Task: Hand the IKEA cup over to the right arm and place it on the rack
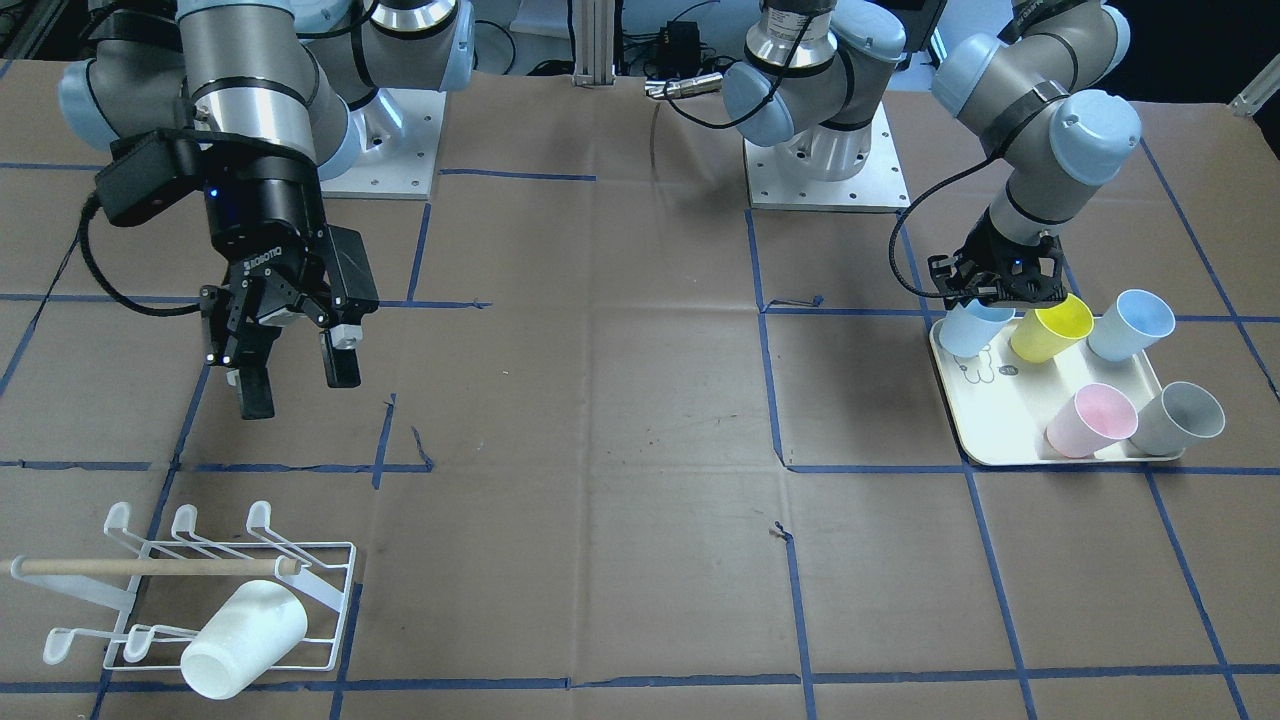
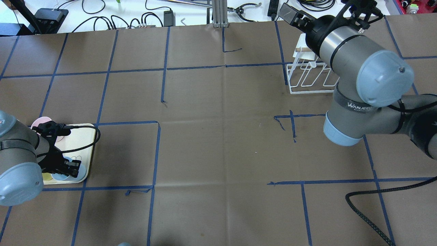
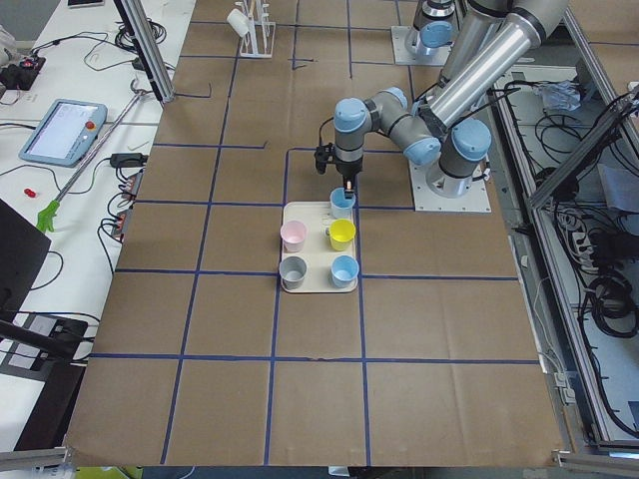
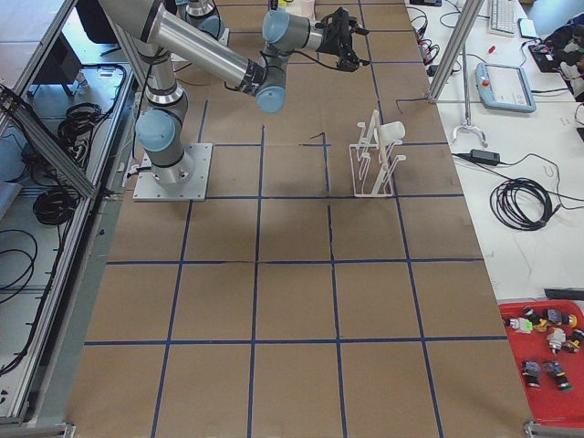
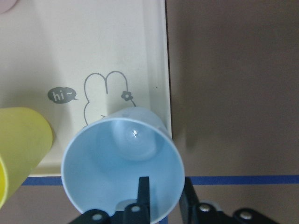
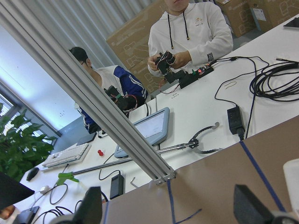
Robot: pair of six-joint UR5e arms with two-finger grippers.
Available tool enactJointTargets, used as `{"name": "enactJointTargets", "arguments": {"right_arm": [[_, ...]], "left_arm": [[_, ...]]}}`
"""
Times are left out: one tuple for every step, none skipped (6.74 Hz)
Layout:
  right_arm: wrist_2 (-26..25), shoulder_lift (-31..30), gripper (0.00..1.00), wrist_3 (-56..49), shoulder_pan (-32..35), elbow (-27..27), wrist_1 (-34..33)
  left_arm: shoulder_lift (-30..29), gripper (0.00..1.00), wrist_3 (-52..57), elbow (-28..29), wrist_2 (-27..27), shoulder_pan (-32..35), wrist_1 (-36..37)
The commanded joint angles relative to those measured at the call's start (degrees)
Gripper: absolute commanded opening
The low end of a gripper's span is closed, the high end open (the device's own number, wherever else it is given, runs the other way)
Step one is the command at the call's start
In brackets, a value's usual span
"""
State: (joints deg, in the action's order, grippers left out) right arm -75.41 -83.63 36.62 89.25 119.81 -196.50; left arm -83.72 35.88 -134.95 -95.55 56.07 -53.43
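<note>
Front-facing view: left gripper (image 1: 1000, 292) points down at smooth, tapered pale-blue plastic cup (image 1: 972, 332) on glossy cream tray (image 1: 985, 425). Fingers narrow, straddling rim, one in, one out; can't tell if pinched. Right gripper (image 1: 298, 386) tilts well off vertical, jaws wide, near white wire rack (image 1: 300, 546) w/ white cup (image 1: 245, 640).

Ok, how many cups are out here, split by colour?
Light blue cup: 2
Yellow cup: 1
Pink cup: 1
Grey cup: 1
White cup: 1
Total: 6
</note>
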Motion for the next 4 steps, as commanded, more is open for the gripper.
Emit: {"name": "enactJointTargets", "arguments": {"right_arm": [[0.78,0.22,1.0,19.38,3.29,2.79,-4.66],[1.05,0.75,1.0,29.2,4.43,3.84,-6.24],[1.4,0.75,1.0,38.96,4.44,4.72,-6.96],[1.4,0.58,1.0,41.93,4.36,4.64,-7.66]], "left_arm": [[0.05,0.0,0.51,1.86,0.19,0.0,0.0],[-0.04,0.0,0.51,5.88,0.19,0.26,-1.31],[0.57,0.0,0.25,9.75,1.93,0.61,-5.5],[0.4,0.0,0.07,15.71,4.03,0.79,-12.59]]}}
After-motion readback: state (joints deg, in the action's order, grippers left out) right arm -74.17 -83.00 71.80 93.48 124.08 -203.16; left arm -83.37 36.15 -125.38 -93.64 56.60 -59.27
